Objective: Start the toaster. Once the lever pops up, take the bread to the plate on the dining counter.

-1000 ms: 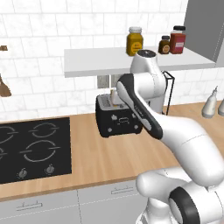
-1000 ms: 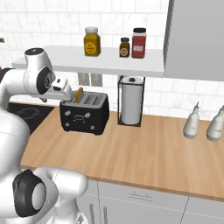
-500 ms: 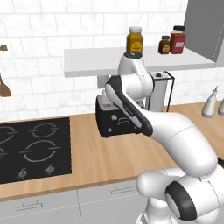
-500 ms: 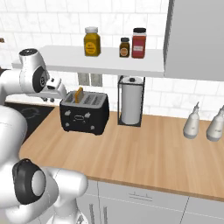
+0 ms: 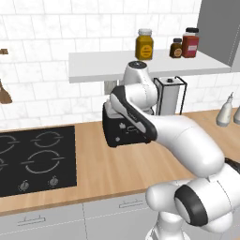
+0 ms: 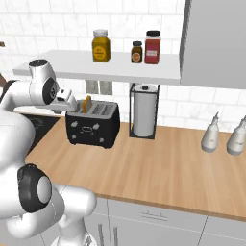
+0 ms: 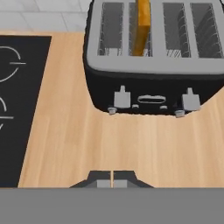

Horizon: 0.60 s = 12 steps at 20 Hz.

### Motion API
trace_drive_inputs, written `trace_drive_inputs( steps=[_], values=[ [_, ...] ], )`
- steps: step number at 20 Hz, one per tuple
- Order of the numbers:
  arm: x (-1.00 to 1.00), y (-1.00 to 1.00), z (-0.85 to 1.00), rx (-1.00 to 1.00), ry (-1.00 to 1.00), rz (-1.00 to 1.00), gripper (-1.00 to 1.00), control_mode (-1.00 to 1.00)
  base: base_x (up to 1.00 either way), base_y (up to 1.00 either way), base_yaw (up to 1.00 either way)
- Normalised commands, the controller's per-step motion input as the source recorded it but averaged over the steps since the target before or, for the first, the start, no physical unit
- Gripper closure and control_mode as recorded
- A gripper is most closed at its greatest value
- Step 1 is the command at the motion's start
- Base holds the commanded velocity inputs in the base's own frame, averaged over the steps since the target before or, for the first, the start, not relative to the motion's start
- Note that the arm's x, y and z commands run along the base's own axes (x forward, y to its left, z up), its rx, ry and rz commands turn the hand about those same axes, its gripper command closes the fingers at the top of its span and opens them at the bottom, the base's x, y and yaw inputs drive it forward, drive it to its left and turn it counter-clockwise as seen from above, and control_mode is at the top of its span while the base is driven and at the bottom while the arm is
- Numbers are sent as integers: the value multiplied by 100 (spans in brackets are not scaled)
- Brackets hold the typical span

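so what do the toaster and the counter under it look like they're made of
The toaster looks like matte black plastic or painted metal, with a lighter grey top that has a dull sheen and thin wire racks in the slots. The counter looks like light wood with a smooth finish: pale tan, faint lengthwise grain.

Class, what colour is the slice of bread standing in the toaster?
Golden orange-brown; the bread shows best in the hand view, upright in a slot of the black toaster.
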Motion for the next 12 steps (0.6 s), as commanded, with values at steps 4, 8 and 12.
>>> trace_drive_inputs(
  steps=[4, 8, 12],
  values=[
    [21, 0, -24, 0, -1, 0, 100, -100, 0, 0, 0],
    [19, 0, -33, 0, -3, 0, 100, -100, 0, 0, 0],
    [23, 0, -36, 0, -4, 0, 100, -100, 0, 0, 0]
  ],
)
